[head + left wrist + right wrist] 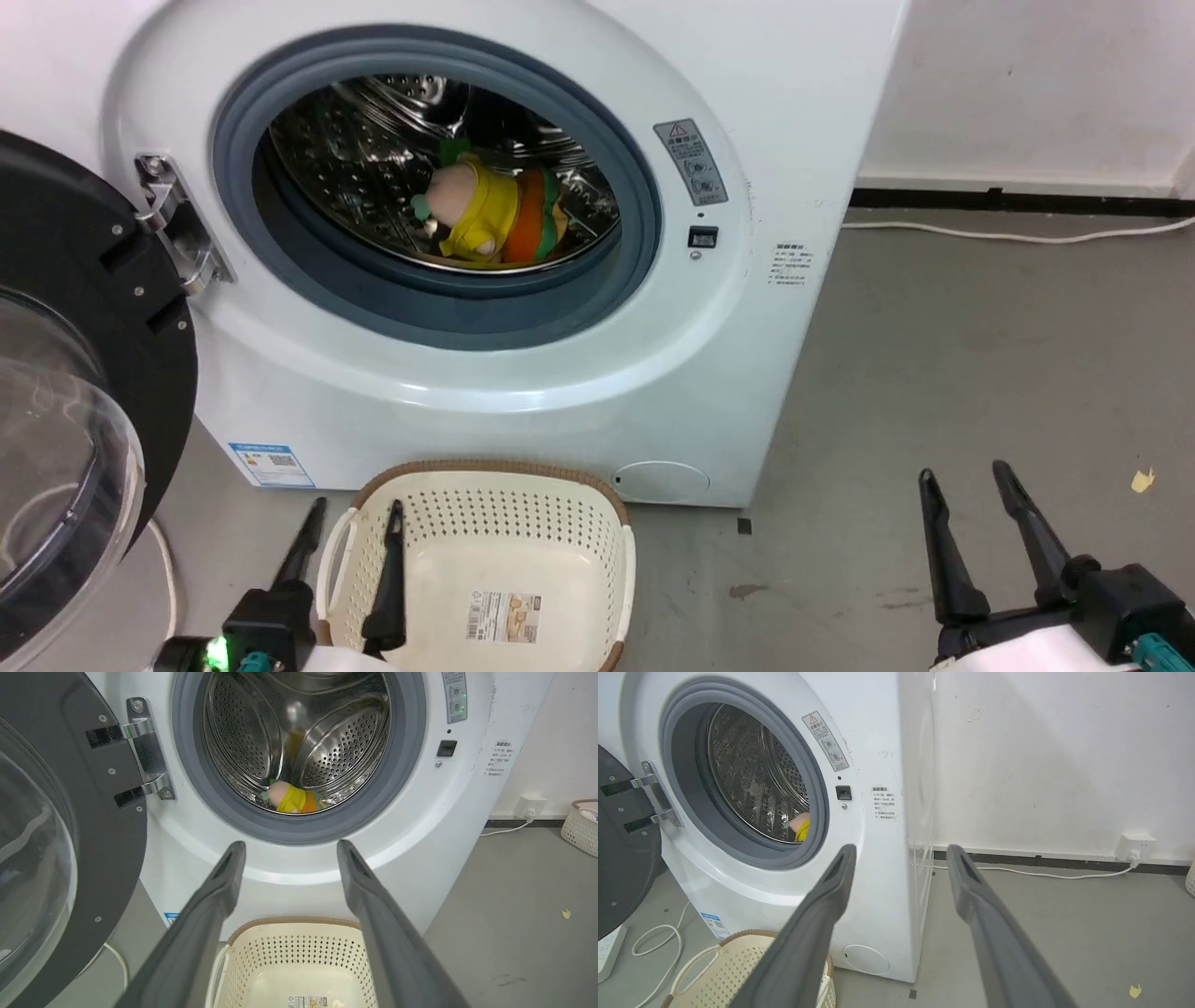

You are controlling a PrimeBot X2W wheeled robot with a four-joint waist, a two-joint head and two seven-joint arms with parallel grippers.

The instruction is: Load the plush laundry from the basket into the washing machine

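Inside the steel drum [355, 159] of the washing machine [560, 401], the plush laundry [495, 213] lies as one bundle. I judge it light, soft and squashy, and best pinched across the yellow body rather than the small leaf. The basket [485, 465] on the floor below holds just its sticker [504, 616]. My left gripper [358, 504] and right gripper [963, 469] both stand spread wide, grasping nothing.

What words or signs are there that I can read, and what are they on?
Grey sticker on the washing machine: a warning triangle; words too small.
White notice beside it: blurred.
Blue label low down: too small.
Sticker in the basket: too small.
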